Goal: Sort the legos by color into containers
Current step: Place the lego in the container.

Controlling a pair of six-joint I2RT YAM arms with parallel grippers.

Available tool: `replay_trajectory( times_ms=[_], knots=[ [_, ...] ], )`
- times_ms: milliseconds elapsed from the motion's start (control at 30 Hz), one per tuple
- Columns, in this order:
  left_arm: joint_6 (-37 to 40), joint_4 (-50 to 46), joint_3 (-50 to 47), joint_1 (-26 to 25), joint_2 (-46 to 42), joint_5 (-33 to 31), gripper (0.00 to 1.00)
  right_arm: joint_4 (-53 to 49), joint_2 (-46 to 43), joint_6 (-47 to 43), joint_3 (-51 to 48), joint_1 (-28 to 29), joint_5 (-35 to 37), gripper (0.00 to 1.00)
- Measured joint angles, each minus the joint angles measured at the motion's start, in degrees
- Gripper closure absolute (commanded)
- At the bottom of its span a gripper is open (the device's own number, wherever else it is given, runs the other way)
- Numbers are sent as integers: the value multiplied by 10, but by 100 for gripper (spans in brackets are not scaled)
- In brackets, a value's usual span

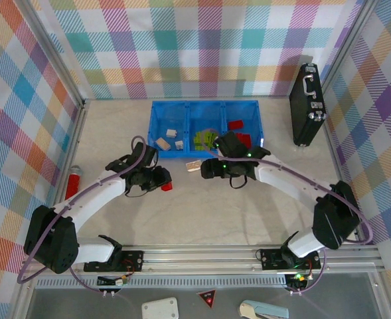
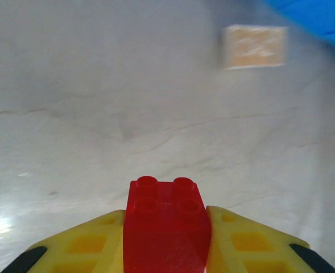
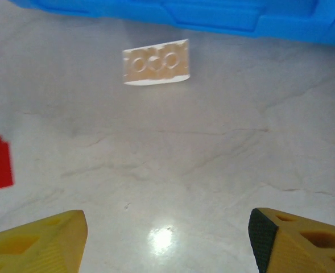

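two bricks outside bin (image 1: 204, 102). red brick (image 2: 166, 222) pinched in left end effector (image 1: 160, 181); right end effector (image 3: 167, 239) gaping, empty. next: carry red to rightmost compartment (image 1: 251, 129).

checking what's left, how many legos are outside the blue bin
2: a red brick in the left gripper, a beige brick on the table beside the blue bin; others may be hidden.

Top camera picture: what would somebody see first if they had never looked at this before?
Probably the bright blue bin at the middle back of the table, with beige, green and red bricks in its three boxes. Next, the red brick pinched in the left gripper, and one beige brick lying alone just in front of the bin.
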Motion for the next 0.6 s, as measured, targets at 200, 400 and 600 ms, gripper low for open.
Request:
replay_trajectory(
  times_ms=[200, 400, 600],
  knots=[
    [-70, 81, 33, -12, 9, 50, 68, 91, -68, 10, -59, 0, -52, 23],
    [-143, 173, 62, -25, 34, 91, 68, 170, -89, 9, -81, 0, -90, 22],
    [-201, 239, 72, -45, 57, 116, 68, 211, -89, 9, -84, 0, -107, 24]
  ],
)
